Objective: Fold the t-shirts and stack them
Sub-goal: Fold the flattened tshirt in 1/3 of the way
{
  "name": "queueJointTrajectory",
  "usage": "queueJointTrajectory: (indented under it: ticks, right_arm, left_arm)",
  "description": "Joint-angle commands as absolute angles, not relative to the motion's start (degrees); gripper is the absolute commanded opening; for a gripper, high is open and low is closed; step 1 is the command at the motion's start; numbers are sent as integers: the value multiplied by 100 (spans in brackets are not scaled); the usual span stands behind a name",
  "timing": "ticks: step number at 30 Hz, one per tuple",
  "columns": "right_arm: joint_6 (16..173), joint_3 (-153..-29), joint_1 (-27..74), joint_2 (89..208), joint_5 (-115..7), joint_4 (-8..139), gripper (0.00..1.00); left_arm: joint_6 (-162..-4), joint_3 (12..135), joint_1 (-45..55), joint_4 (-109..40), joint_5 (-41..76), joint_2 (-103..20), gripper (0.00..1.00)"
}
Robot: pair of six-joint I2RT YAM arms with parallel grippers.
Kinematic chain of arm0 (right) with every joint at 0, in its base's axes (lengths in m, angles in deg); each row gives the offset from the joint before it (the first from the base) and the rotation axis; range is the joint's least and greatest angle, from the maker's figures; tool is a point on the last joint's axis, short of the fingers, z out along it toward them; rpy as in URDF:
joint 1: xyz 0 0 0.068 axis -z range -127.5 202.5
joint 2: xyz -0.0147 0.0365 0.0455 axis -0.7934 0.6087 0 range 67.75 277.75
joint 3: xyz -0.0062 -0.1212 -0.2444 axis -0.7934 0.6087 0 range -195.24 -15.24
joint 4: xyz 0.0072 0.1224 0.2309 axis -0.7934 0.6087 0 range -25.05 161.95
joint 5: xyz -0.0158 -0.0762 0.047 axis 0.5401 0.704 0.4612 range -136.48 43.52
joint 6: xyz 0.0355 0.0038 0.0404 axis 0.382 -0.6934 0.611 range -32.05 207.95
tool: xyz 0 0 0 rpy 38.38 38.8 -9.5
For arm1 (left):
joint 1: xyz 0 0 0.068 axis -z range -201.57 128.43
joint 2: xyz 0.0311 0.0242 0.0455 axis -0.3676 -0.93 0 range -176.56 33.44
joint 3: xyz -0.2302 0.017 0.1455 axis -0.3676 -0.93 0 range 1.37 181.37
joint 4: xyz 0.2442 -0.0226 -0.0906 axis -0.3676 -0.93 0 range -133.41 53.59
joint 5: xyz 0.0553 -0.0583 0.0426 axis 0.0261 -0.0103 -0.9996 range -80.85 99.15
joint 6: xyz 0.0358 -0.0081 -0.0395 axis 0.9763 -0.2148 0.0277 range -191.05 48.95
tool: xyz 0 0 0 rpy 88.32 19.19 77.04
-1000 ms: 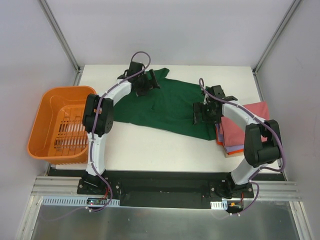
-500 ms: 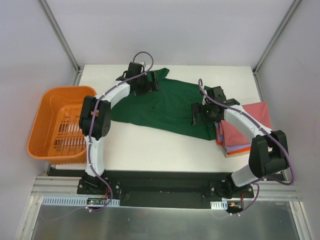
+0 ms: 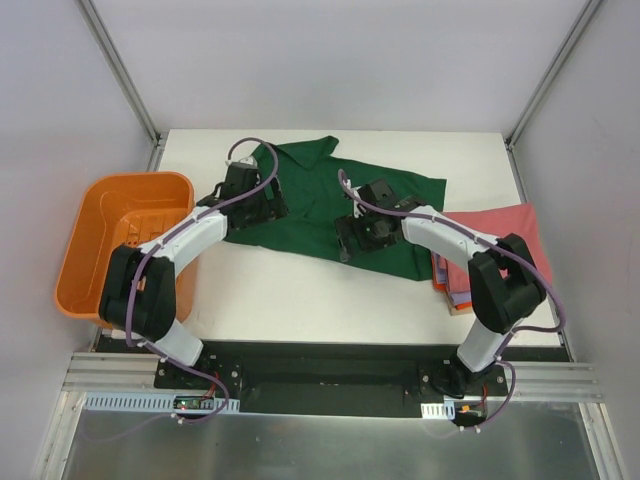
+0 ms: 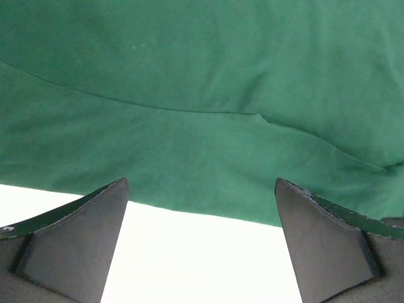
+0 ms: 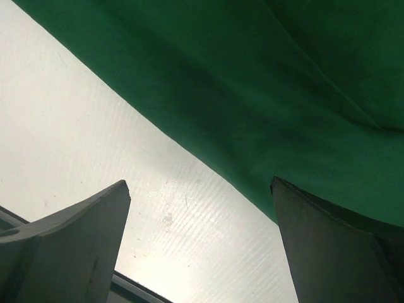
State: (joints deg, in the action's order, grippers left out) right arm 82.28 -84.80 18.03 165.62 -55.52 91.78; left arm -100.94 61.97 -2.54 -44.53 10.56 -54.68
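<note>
A dark green collared t-shirt (image 3: 330, 195) lies spread on the white table (image 3: 300, 295), collar at the back. My left gripper (image 3: 252, 207) is open and empty, low over the left part of the shirt. In the left wrist view the gripper (image 4: 201, 184) shows the green cloth (image 4: 202, 95) ahead and bare table between the fingers (image 4: 82, 240). My right gripper (image 3: 352, 238) is open and empty over the shirt, close to the near hem. In the right wrist view bare table shows between the fingers, the shirt's edge (image 5: 284, 113) to the right. Folded shirts (image 3: 495, 235), pink-red on top with lavender and orange edges, are stacked at the right.
An orange slotted plastic basket (image 3: 90, 215) stands off the table's left edge. The folded stack sits close to my right arm's elbow (image 3: 500, 285). Grey walls and metal frame posts enclose the back and sides.
Both grippers have moved left, still over the shirt. The shirt has stayed in place, its collar now showing at the back.
</note>
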Motion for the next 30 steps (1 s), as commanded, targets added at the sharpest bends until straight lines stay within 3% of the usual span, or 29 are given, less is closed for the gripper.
queueJointTrajectory:
  ticks: [1,12,23,30]
  right_arm:
    - [8523,-8530,1717,16698,-5396,8983,96]
    - [8628,-8784,1717,17147,-4684,9211,96]
    - [9770,-8108,1805,16602,-3726,9255,96]
    - [10096,-7660,1788,16435,-3866,9114,96]
  left_arm:
    - [-10348,6358,-390,-4371,643,-5980,99]
    - [-10682,7195,-460,-5293,810,-7458,99]
    - [-11043,5842,-355,-5540,784,-6413,99]
    - [-11306,5236,-171,-5619,775,-5736,99]
